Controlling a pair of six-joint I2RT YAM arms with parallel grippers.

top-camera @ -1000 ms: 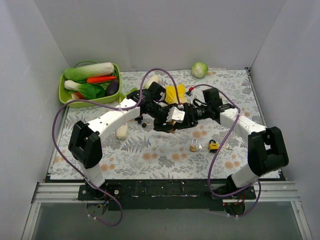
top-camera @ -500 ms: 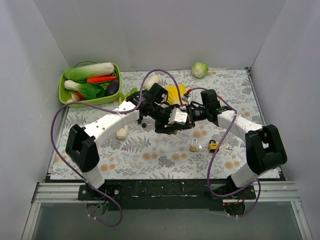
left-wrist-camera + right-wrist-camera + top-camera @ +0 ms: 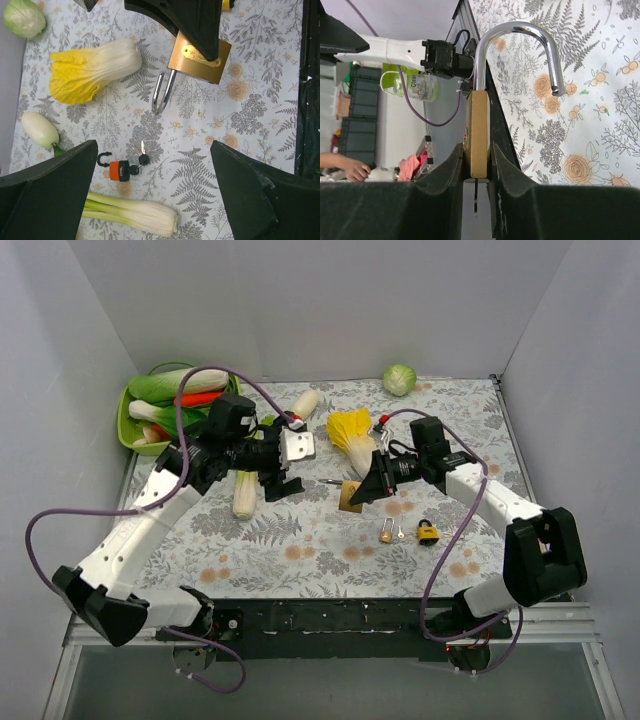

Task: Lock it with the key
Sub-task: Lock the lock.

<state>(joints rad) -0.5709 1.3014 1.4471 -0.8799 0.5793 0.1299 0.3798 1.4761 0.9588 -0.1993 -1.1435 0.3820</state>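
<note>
A large brass padlock [image 3: 477, 135] stands edge-on between the pads of my right gripper [image 3: 477, 165], which is shut on its body. Its steel shackle [image 3: 520, 45] is swung open. A thin dark key [image 3: 475, 197] sticks out of the padlock's base between the jaws. From above, the padlock [image 3: 350, 495] hangs just over the mat's centre in the right gripper [image 3: 365, 488]. My left gripper [image 3: 285, 460] is to its left, open and holding nothing. The left wrist view shows the padlock [image 3: 200, 60] ahead, well apart from the left gripper [image 3: 155, 200].
An orange padlock with keys [image 3: 120, 170] lies beside a leek [image 3: 135, 212]. A small brass padlock [image 3: 386, 532] and a yellow-black one [image 3: 427, 532] lie at front right. Yellow bok choy [image 3: 350, 430], a cabbage [image 3: 400, 378] and a green vegetable basket [image 3: 135, 430] sit further back.
My left gripper has let go, opened wide and drawn back to the left. The right gripper has shut on the brass padlock and now holds it alone.
</note>
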